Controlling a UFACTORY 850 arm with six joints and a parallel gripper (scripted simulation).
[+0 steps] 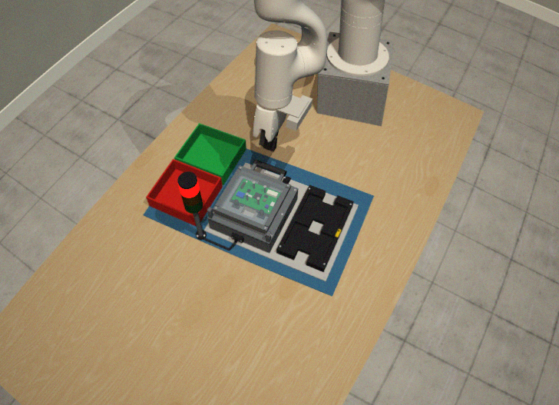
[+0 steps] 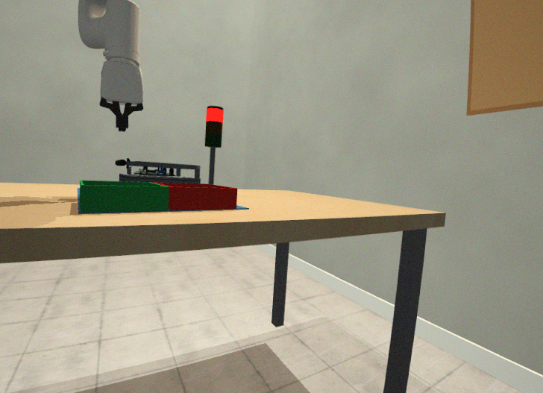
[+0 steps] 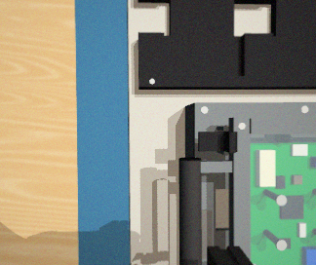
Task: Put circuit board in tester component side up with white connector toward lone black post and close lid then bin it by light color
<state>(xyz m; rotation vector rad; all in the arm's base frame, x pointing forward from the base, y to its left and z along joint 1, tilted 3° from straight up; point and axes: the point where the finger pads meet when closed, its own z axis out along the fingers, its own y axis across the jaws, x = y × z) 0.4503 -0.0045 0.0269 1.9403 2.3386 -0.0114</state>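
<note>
Black fingertips pressed together on nothing, the gripper (image 2: 121, 124) hangs well above the tester (image 1: 253, 208), over the handle end of its lid (image 1: 253, 197). The white arm (image 1: 275, 71) rises from a grey pedestal (image 1: 332, 102) at the far edge of the table (image 1: 135, 310). Below, the green circuit board (image 1: 258, 195) lies flat inside the tester under the closed lid, its parts facing up and its white connector (image 3: 266, 168) seen in the wrist view. Just beside the tester the signal light (image 2: 214, 114) glows red on its post. A red bin (image 1: 158, 195) and a green bin (image 1: 187, 145) sit touching each other on one side of the tester; the black tray (image 1: 315, 227) lies on the other. All rest on a blue mat (image 1: 347, 274) spread over the pale wood table, which stands on dark legs (image 2: 401, 309) above a grey tiled floor (image 2: 131, 318), with plain grey-green walls (image 2: 350, 117) and a tan board (image 2: 506, 47) hung on one.
</note>
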